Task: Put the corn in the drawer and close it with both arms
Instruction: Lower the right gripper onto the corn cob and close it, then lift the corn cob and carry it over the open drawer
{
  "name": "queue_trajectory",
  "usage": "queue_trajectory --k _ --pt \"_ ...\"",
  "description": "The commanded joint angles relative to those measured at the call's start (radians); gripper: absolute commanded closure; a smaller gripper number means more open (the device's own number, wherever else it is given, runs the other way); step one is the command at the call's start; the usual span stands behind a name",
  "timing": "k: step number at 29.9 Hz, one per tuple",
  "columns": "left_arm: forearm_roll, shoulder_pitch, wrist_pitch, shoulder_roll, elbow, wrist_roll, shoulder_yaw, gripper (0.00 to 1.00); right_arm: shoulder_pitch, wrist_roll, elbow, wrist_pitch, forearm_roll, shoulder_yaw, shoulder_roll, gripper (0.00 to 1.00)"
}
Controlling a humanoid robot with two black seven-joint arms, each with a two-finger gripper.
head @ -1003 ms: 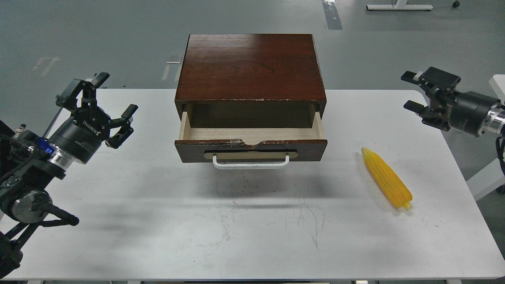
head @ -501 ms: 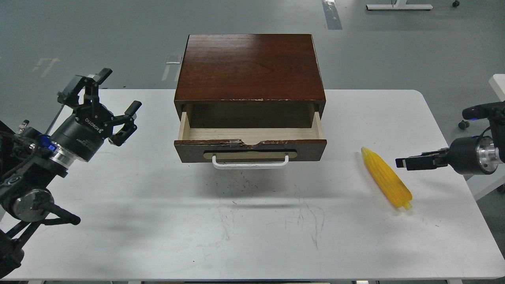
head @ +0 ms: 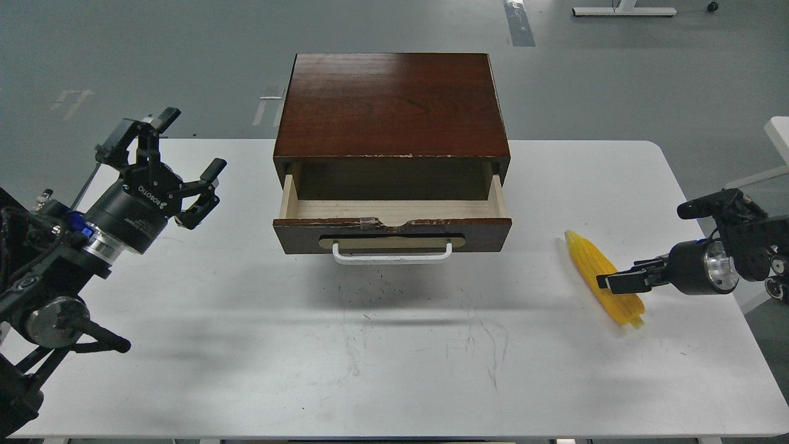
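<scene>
We are at the start: the corn [head: 604, 279] lies on the white table [head: 394, 370] at the right of the frame, well apart from the drawer [head: 392, 216], which stands pulled out and empty at centre. Our right gripper [head: 607, 282] sits over the cob's middle, seen edge-on, so we cannot tell its opening. Our left gripper [head: 185, 166], at upper left, is spread wide and holds nothing. Grasping, carrying, dropping in and closing all remain.

Two black arms are seen, each with a silver wrist ring. White lettering is printed on the left gripper [head: 179, 163], and black cables and a blue spot are seen behind it. The right gripper [head: 610, 282] is dark and narrow.
</scene>
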Motion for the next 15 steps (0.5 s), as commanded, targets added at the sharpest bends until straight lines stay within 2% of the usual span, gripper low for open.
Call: queue_trajectory --k 1,2,3,5,9,11,15 --pt "0.0 0.0 0.0 0.003 0.0 0.0 0.0 0.0 0.0 0.0 -0.004 -0.001 0.004 -0.005 0.006 0.41" --pt "0.0 0.0 0.0 0.003 0.0 0.002 0.0 0.0 0.0 0.0 -0.003 0.001 0.004 -0.01 0.007 0.53" --pt "0.0 0.0 0.0 0.003 0.0 0.002 0.0 0.0 0.0 0.0 -0.003 0.001 0.004 -0.01 0.007 0.59" --pt "0.0 0.0 0.0 0.003 0.0 0.002 0.0 0.0 0.0 0.0 -0.003 0.001 0.004 -0.033 0.007 0.85" --pt "0.0 0.0 -0.007 0.003 0.0 0.002 0.0 0.0 0.0 0.0 0.0 0.001 0.005 -0.048 0.001 0.9" --pt "0.0 0.0 -0.015 0.006 0.0 0.002 0.0 0.0 0.003 0.0 0.002 0.001 0.008 -0.047 -0.003 0.97" --pt "0.0 0.0 -0.017 0.008 0.0 0.003 0.0 0.0 0.032 0.0 0.028 -0.004 0.028 -0.028 -0.039 0.97"
